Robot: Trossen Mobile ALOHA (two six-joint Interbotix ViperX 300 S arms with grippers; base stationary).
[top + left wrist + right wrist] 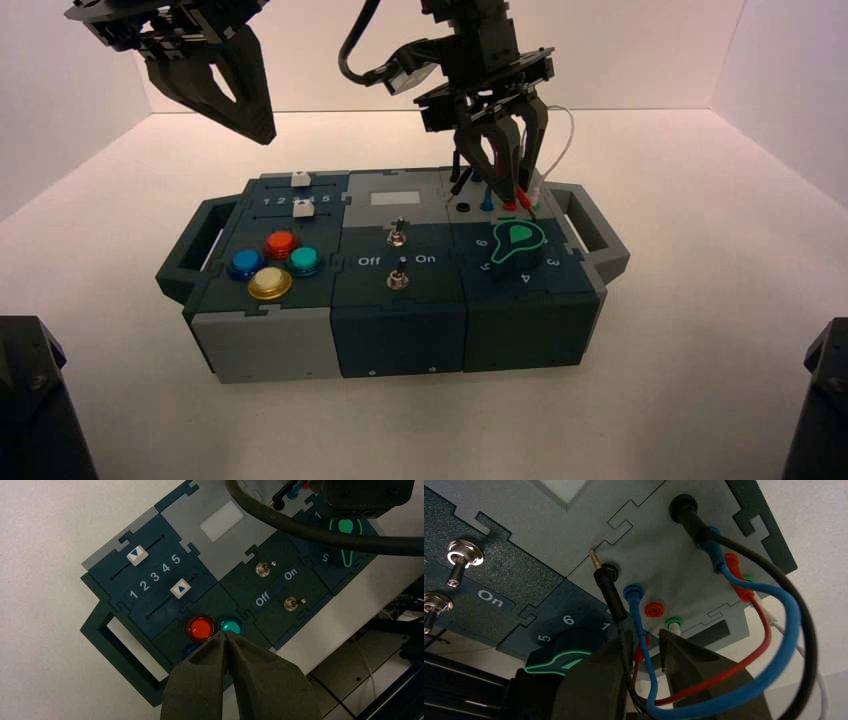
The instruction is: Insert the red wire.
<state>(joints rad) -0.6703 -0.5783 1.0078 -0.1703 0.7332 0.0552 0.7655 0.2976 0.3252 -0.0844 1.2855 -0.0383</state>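
Note:
The red wire [744, 660] loops from one red plug [734, 572] seated in the far socket row round to its loose red plug [640, 652]. That loose plug hangs between the fingers of my right gripper [644, 639], close against one finger, with a gap to the other. The blue wire [651, 675] and the black wire [624, 645] pass through the same gap. Just beyond the fingertips, the red socket [654, 610] stands empty. In the high view my right gripper [510, 190] reaches down over the sockets at the box's back right. My left gripper [226, 636] is shut and hovers over the round buttons.
A black plug [606, 582] lies loose with its bare pin by the black socket. A blue plug [633, 592] and a pale plug in the green socket [674, 625] flank the red socket. The green knob [517, 240], two toggle switches [397, 236] and the box's right handle [590, 225] are close by.

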